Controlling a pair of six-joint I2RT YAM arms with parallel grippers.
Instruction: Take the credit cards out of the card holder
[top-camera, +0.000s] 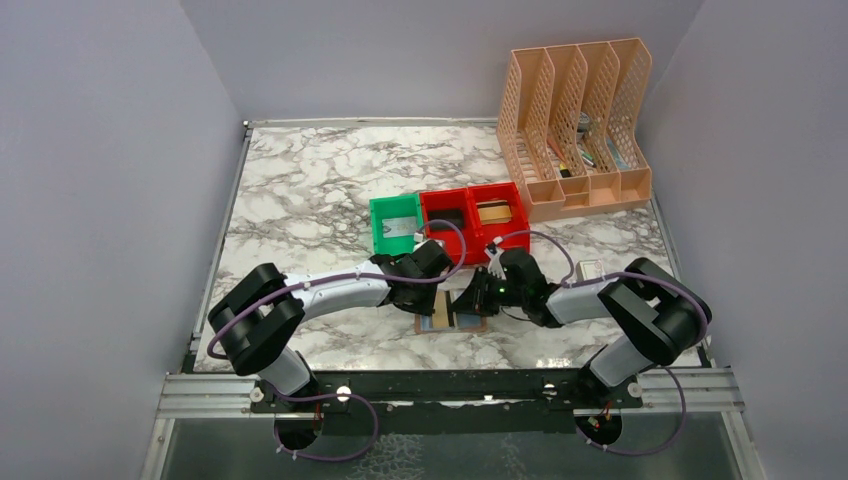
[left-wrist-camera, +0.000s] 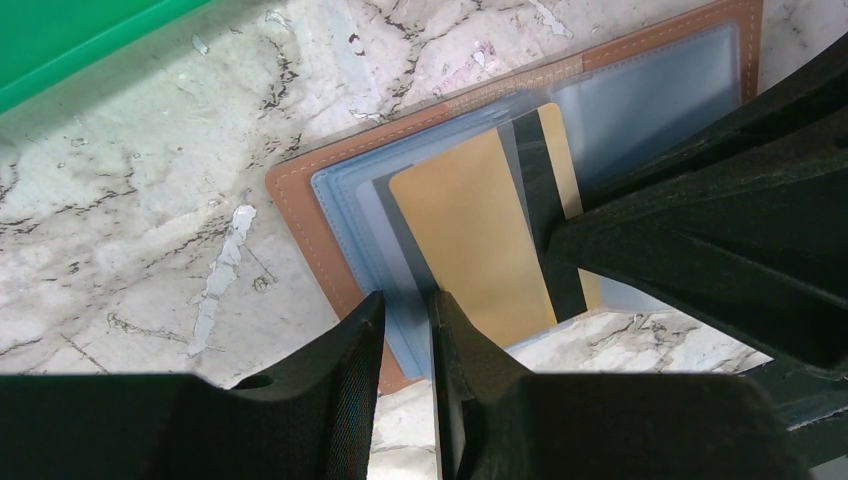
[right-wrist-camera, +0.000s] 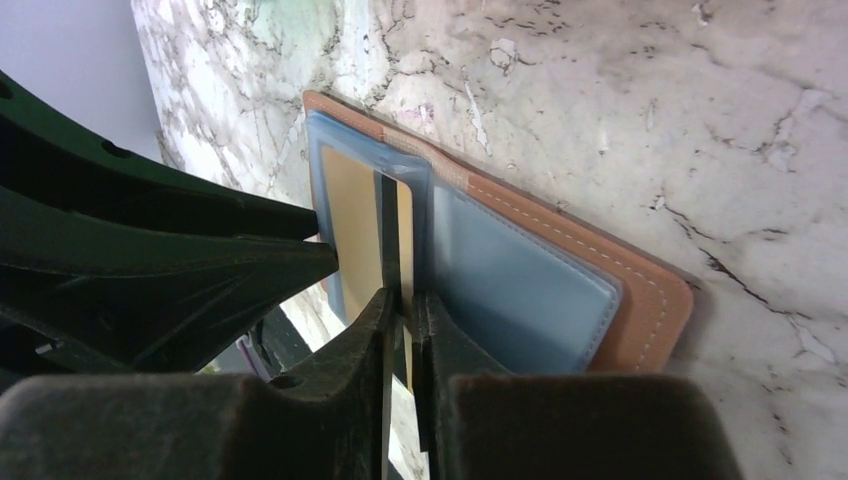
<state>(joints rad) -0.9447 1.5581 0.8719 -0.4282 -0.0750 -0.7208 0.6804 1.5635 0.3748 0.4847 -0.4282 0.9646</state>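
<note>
Gold card (right-wrist-camera: 355, 220) pinched in right hand (right-wrist-camera: 405, 300), holder (right-wrist-camera: 650, 300) beneath

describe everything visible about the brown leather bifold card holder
The brown leather-like bifold card holder lies open and flat on the white marble table, between the two grippers. Pale stitching runs along its border; inside are light blue translucent sleeves. A gold plastic card with a dark stripe sticks partly out of one sleeve. The left gripper is slightly open over the holder's left part, and the right gripper is closed on the gold card's edge.
</note>
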